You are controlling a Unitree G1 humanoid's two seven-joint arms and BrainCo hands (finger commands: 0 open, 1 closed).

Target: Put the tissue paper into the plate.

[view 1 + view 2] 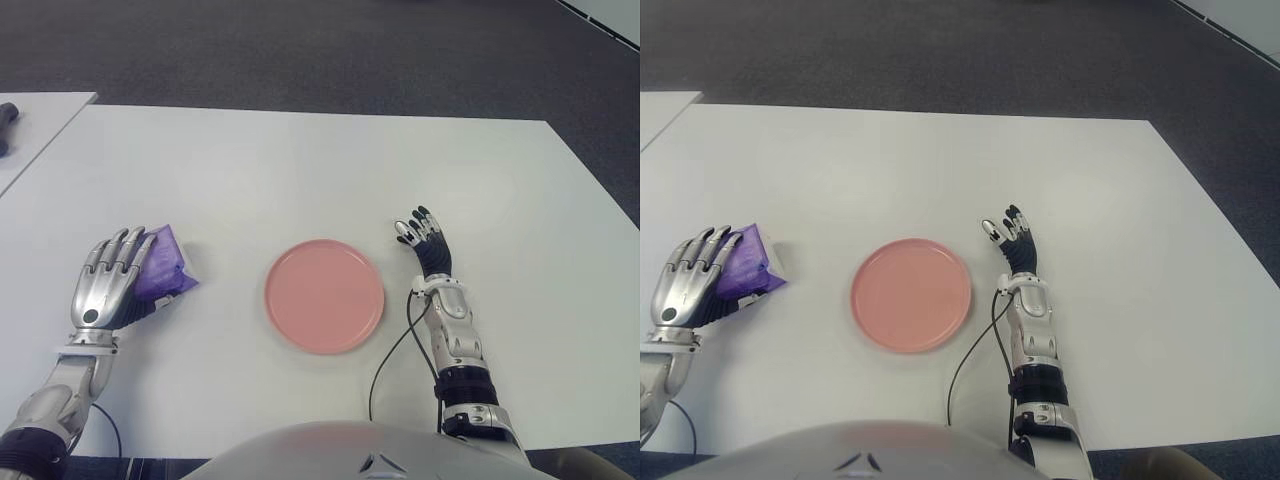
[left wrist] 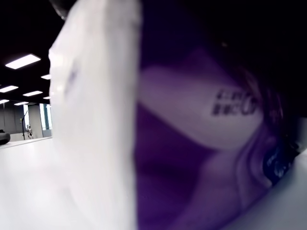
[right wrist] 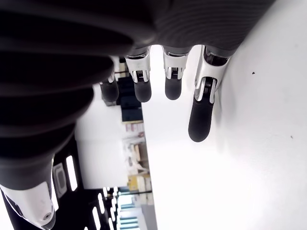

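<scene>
purple tissue paper [image 1: 163, 268], pink plate [image 1: 324, 295], white table [image 1: 300, 170], dark grey carpet [image 1: 300, 50]

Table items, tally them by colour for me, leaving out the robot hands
Pink: 1, the plate
Purple: 1, the tissue paper pack under the left robot hand
Total: 2 on the white table

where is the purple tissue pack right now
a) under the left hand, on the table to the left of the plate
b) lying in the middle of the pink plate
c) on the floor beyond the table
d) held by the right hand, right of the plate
a: the tissue pack lies on the table under the left hand, left of the bare plate; the right hand shows to the right of the plate, its fingers spread and holding nothing.
</scene>
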